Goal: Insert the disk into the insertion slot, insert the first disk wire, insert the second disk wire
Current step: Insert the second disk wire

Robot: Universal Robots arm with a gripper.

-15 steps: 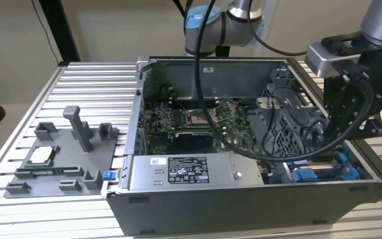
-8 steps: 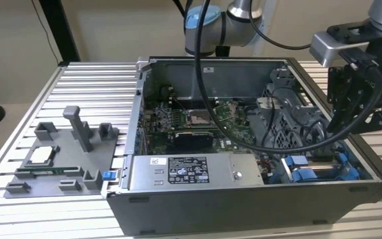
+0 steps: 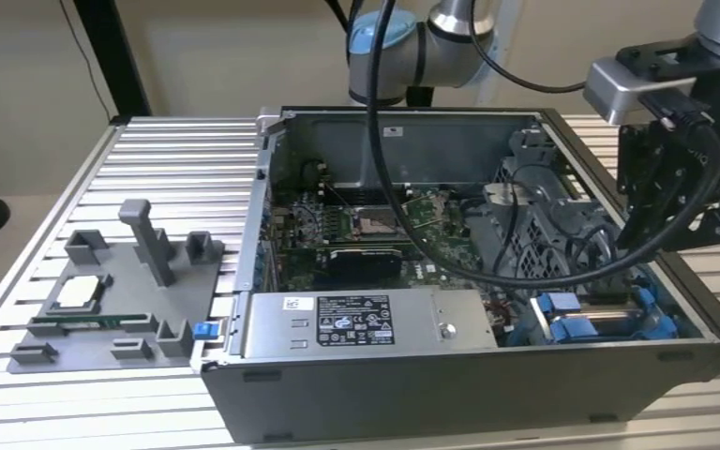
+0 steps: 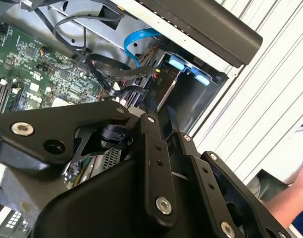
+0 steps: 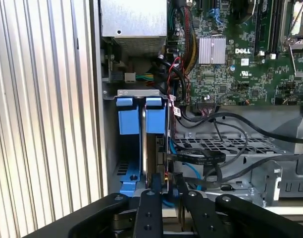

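Disk (image 5: 155, 116) w/ blue frame sits in the insertion slot (image 5: 136, 92), exterior view's right near corner, so I'm on wire step; gripper (image 5: 169, 186) fingers open at disk's end, holding nothing; next needs fine alignment.

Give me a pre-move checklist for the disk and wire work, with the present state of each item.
1. Disk standing in the insertion slot: ok, its blue frame sits in the bay.
2. Disk fully seated: cannot tell.
3. Gripper at the disk's end: ok.
4. Gripper holding a wire: not yet.
5. Black cables beside the bay, off the disk's top: ok.
6. Person's arm beside the case: not ok.
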